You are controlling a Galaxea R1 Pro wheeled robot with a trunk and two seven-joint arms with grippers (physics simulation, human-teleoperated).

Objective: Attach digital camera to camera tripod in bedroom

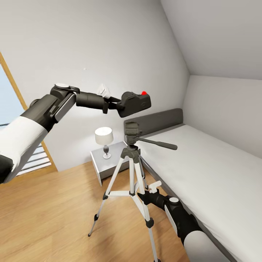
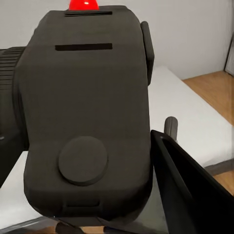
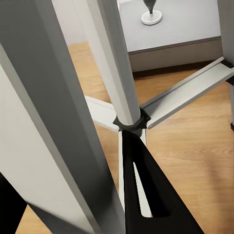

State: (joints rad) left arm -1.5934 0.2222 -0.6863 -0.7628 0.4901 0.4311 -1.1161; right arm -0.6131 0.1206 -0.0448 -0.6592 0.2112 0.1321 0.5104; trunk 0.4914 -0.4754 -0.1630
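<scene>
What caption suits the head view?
Left gripper holds the digital camera above the camera tripod beside the bed.

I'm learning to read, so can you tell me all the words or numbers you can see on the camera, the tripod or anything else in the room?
There are none to read. The digital camera in the left gripper is plain black with a red button, the camera tripod carries no label, and the lamp and bed are bare too.

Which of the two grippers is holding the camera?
The left gripper, raised above the tripod head, holds the camera. The right gripper is low, at a tripod leg.
</scene>
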